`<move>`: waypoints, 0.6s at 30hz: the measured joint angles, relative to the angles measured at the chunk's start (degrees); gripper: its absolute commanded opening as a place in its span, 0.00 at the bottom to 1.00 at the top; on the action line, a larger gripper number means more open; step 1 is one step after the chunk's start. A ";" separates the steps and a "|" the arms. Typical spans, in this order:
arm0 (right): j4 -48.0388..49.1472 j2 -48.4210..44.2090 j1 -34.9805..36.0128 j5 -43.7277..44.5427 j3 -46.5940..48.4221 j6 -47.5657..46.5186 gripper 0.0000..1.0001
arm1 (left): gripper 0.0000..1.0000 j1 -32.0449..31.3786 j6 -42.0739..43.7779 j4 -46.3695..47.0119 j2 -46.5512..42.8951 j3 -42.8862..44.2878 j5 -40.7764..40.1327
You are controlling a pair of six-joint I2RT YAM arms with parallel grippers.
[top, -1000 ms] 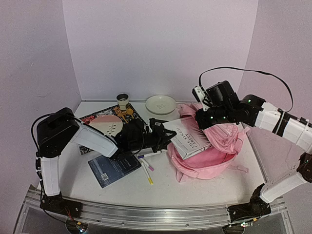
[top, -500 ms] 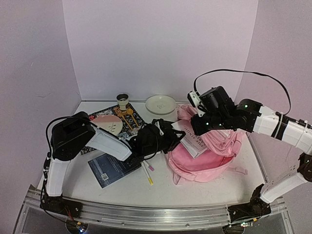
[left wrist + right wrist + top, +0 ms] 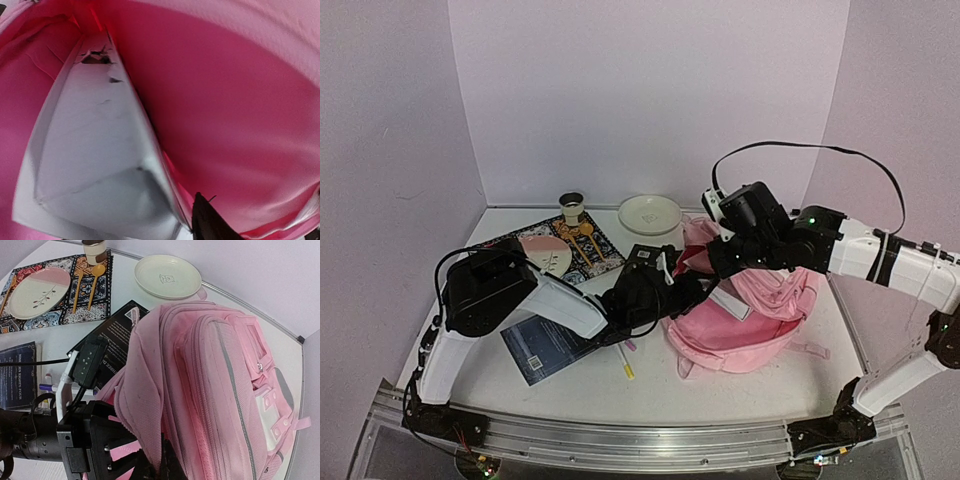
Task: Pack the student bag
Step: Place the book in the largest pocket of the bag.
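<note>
Top external: book [image 3: 729, 300] deeper inside student bag [image 3: 765, 325] than before.

**A pale lilac corner around my white table**

The white table [image 3: 760, 385] I work on is boxed in on three sides. The back wall [image 3: 650, 100] at the far edge is plain pale lilac. The left wall [image 3: 380, 150] and right wall [image 3: 900, 100] come toward the near side in the same colour, a shade dimmer. The light is soft and even, with only faint shadows on the tabletop. A ribbed metal rail [image 3: 620, 440] runs along the near edge.
</note>
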 measured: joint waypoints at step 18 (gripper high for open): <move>3.35 1.19 -3.68 2.53 -2.86 -0.55 0.02 | 0.71 -1.43 19.14 -10.46 -5.14 -3.58 5.89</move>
